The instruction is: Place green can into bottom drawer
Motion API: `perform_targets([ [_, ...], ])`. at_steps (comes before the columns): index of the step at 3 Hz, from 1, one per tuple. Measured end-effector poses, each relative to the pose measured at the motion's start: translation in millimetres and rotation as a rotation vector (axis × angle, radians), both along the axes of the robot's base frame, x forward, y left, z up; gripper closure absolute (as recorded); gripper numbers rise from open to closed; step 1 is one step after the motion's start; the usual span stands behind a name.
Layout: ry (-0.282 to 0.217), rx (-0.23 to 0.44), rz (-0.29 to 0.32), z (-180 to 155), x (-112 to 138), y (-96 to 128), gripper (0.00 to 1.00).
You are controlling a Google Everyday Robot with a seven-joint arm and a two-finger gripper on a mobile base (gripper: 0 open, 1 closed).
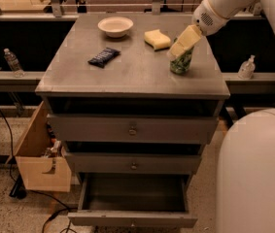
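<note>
The green can (180, 63) stands on the grey cabinet's top (127, 72) near its right edge. My gripper (182, 43) comes down from the upper right on a white arm and sits over the can's top, hiding it. The can's mottled green lower body shows below the gripper and still rests on the cabinet top. The bottom drawer (133, 220) is pulled out at the foot of the cabinet, and its dark interior holds nothing. The two drawers above it are partly open.
On the cabinet top are a white bowl (115, 26), a yellow sponge (157, 39) and a dark snack bar (104, 57). A wooden box (40, 164) stands left of the cabinet. My white body (256, 174) fills the lower right. Bottles stand on side ledges.
</note>
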State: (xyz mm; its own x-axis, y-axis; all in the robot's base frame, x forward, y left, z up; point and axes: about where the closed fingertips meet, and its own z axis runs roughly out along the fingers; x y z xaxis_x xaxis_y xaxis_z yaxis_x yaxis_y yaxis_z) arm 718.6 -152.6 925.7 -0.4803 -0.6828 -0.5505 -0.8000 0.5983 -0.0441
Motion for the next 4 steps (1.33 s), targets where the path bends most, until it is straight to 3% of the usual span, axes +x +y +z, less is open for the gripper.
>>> perform_targets([
  [1, 0.026, 0.007, -0.011, -8, 4, 4, 0.16],
  [3, 0.046, 0.025, -0.012, -15, 10, 14, 0.62],
  [4, 0.031, 0.032, 0.005, -6, 7, 18, 0.86],
])
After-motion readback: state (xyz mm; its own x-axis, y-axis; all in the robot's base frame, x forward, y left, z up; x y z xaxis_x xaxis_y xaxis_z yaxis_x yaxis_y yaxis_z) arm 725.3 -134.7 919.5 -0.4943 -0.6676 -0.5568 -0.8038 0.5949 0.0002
